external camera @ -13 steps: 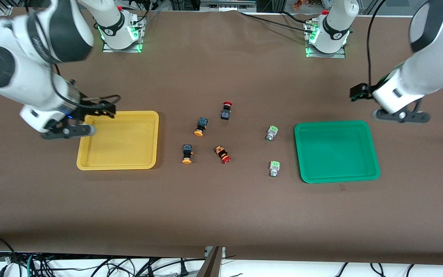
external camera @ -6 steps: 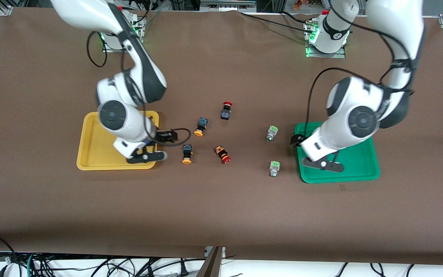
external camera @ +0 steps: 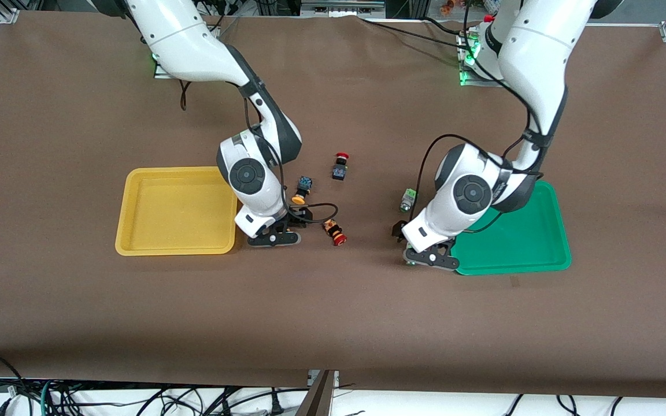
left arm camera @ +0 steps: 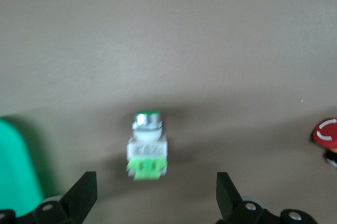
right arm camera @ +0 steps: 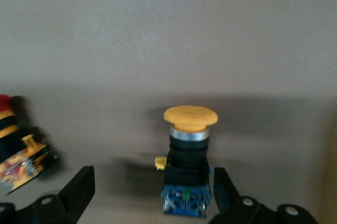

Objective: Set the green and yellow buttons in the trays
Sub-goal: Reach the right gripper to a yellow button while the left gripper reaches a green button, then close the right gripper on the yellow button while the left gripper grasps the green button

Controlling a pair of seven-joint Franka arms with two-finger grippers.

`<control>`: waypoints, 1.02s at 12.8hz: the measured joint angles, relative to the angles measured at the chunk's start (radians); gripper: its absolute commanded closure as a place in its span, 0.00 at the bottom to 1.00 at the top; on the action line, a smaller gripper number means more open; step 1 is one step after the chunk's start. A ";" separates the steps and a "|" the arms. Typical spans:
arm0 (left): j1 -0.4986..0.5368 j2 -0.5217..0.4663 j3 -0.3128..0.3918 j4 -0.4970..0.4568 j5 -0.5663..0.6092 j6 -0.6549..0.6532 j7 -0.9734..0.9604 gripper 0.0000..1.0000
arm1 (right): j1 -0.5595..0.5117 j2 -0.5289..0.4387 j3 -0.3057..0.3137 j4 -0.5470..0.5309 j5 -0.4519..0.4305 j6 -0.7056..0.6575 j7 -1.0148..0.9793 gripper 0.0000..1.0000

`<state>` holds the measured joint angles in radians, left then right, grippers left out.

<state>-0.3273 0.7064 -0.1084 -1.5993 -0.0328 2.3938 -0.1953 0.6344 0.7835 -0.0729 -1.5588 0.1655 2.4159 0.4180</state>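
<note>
My right gripper (external camera: 272,238) is open, low over a yellow button beside the yellow tray (external camera: 136,174). That button is hidden in the front view. In the right wrist view it (right arm camera: 188,155) lies with its blue body between my open gripper (right arm camera: 151,190). A second yellow button (external camera: 302,190) lies farther from the camera. My left gripper (external camera: 431,258) is open beside the green tray (external camera: 518,238). It (left arm camera: 155,195) is low over a green button (left arm camera: 147,151), which lies just ahead of the fingertips. Another green button (external camera: 407,200) lies farther off.
Two red-capped switches lie between the arms, one (external camera: 335,231) close to my right gripper, the other (external camera: 340,166) farther from the camera. The first also shows in the right wrist view (right arm camera: 21,158). A red cap (left arm camera: 326,133) and the green tray's corner (left arm camera: 16,174) show in the left wrist view.
Both arms have swung in from the table's ends, crossed over their trays and come down, the right over a yellow button, the left over a green button. Both grippers stay open.
</note>
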 measured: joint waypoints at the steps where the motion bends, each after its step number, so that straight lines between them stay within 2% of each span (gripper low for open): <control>1: -0.001 0.012 0.000 0.001 0.022 0.033 0.001 0.00 | 0.000 0.009 -0.003 0.002 0.000 0.013 -0.001 0.01; 2: -0.001 0.020 0.001 0.001 0.058 0.055 0.001 0.00 | -0.001 0.013 -0.006 0.003 0.000 0.015 -0.002 0.05; 3: -0.001 0.030 0.002 0.001 0.084 0.070 0.001 0.00 | -0.001 0.012 -0.008 0.003 0.000 0.015 -0.002 0.21; 4: -0.001 0.042 0.003 0.001 0.098 0.082 0.001 0.00 | -0.001 0.013 -0.008 0.002 0.000 0.014 -0.002 0.51; 5: -0.001 0.053 0.003 0.001 0.104 0.086 0.001 0.20 | -0.002 0.013 -0.009 -0.001 0.000 0.012 -0.002 0.73; 6: -0.001 0.063 0.003 0.001 0.106 0.088 0.001 0.46 | -0.002 0.013 -0.009 -0.007 0.000 0.010 -0.002 0.89; 7: -0.001 0.071 0.003 0.000 0.106 0.089 0.001 0.60 | -0.003 0.014 -0.010 -0.017 0.000 0.008 -0.002 1.00; 9: -0.001 0.083 0.004 -0.002 0.107 0.089 0.001 0.91 | -0.003 0.007 -0.021 -0.021 -0.001 -0.019 -0.004 1.00; 11: 0.001 0.083 0.007 0.001 0.107 0.089 0.001 0.94 | -0.004 -0.018 -0.050 -0.014 -0.001 -0.107 -0.026 1.00; 12: 0.002 0.077 0.009 0.007 0.107 0.087 0.001 0.99 | -0.004 -0.042 -0.075 -0.010 -0.001 -0.162 -0.063 1.00; 13: 0.004 0.064 0.014 0.017 0.107 0.065 0.001 1.00 | -0.005 -0.072 -0.108 -0.010 -0.001 -0.228 -0.117 1.00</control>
<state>-0.3233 0.7705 -0.0942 -1.5823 0.0740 2.4589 -0.1945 0.6293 0.7115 -0.1804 -1.5684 0.1643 2.1882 0.3010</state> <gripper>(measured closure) 0.590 0.581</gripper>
